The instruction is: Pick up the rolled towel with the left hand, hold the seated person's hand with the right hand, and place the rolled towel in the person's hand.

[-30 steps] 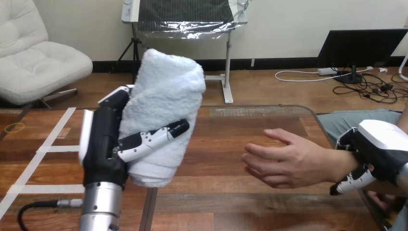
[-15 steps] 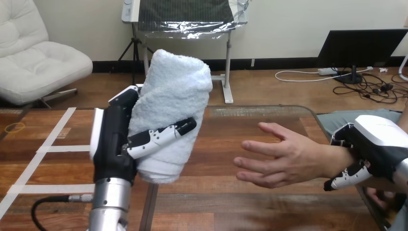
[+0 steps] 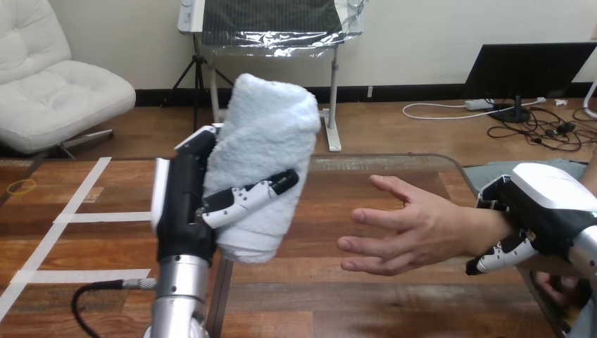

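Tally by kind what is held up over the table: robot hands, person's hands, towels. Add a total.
Robot hands: 2, the left hand and the right hand
person's hand: 1
rolled towel: 1
Total: 4

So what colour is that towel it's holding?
Pale blue-white, plain; the rolled towel shows best in the head view.

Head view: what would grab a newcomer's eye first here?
First, the white rolled towel, held upright above the table at centre-left by the left hand, whose fingers curl round it. Next, the person's hand at centre-right, open with fingers spread toward the towel but apart from it. At the right edge, the right hand is clasped round the person's wrist.
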Controlling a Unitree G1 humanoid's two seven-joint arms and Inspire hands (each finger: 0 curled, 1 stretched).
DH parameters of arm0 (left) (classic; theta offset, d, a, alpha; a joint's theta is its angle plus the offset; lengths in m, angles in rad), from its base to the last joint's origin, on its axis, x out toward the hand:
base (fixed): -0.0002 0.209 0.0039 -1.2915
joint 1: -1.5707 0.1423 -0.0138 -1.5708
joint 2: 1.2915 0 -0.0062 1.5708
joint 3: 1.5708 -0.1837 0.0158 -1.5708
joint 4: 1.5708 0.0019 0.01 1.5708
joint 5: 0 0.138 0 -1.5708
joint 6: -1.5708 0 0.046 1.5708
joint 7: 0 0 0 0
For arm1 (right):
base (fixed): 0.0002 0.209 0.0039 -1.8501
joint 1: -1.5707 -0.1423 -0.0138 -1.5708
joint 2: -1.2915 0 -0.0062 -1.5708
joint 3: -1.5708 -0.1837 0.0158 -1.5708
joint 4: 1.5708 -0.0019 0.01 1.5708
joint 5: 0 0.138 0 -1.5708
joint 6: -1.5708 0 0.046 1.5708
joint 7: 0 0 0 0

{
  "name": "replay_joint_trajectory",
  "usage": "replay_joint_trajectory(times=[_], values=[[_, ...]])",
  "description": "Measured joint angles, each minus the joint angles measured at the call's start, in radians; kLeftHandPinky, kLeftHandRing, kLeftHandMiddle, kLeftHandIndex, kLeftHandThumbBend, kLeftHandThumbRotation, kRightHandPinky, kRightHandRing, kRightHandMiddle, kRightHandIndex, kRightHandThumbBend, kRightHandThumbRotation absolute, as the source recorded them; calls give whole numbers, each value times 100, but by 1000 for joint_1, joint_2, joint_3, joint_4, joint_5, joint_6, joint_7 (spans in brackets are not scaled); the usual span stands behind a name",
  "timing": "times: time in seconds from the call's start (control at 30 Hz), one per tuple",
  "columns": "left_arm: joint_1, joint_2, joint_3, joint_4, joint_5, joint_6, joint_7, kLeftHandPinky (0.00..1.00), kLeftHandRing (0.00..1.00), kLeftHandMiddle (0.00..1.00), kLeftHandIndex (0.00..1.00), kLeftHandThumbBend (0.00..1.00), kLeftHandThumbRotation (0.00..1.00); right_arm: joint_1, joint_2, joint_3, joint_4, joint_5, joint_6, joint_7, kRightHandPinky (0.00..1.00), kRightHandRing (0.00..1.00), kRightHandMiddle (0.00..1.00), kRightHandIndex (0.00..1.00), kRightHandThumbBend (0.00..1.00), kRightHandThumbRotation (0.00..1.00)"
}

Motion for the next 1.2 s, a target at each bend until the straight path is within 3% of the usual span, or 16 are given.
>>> replay_joint_trajectory(times=[0.47,0.77,1.2], values=[[-96,3,-14,248,-6,-134,-4,24,30,36,41,56,0,-2,16,0,-36,1,17,28,25,31,37,40,84,13],[-156,-3,-14,389,-49,-174,-35,25,31,37,42,58,0,-5,34,0,-49,-1,25,32,24,29,36,38,85,14],[-243,-25,-13,559,-59,-219,-28,25,30,37,42,61,0,-18,59,3,-78,-8,48,49,24,29,36,38,84,18]])
